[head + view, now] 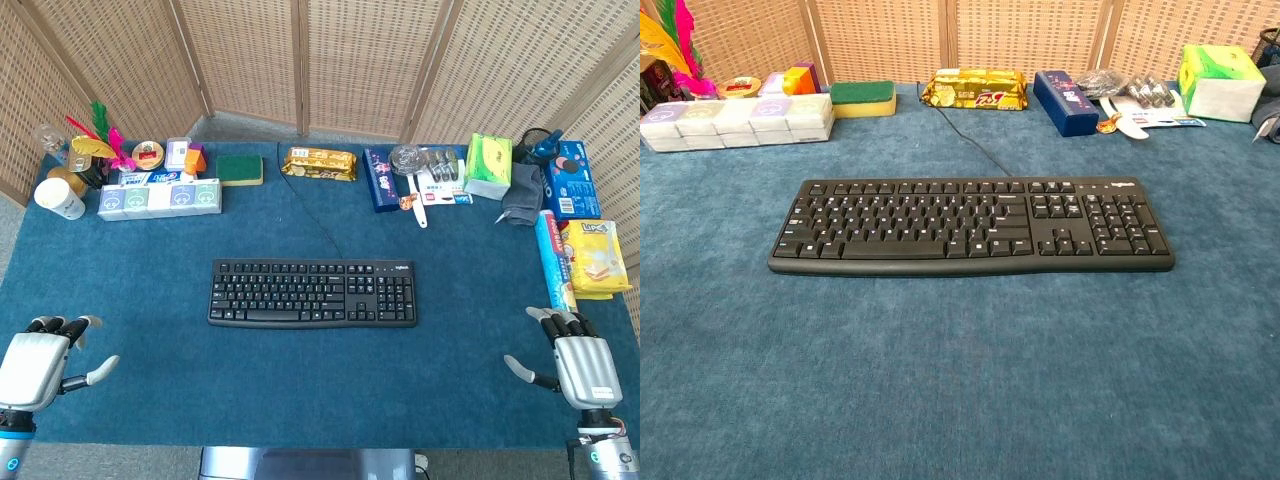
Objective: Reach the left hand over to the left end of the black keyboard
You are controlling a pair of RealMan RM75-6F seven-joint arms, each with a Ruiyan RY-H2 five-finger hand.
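Observation:
A black keyboard lies flat in the middle of the blue cloth-covered table, its cable running off toward the back; the chest view shows the keyboard in full. My left hand hovers at the table's front left corner, well left of and nearer than the keyboard's left end, fingers apart and holding nothing. At the front right corner my right hand is likewise spread and empty. Neither hand appears in the chest view.
Along the back edge stand a white cup, a row of tissue packs, a green sponge, a snack bag, a dark blue box and a green tissue box. Snack boxes line the right edge.

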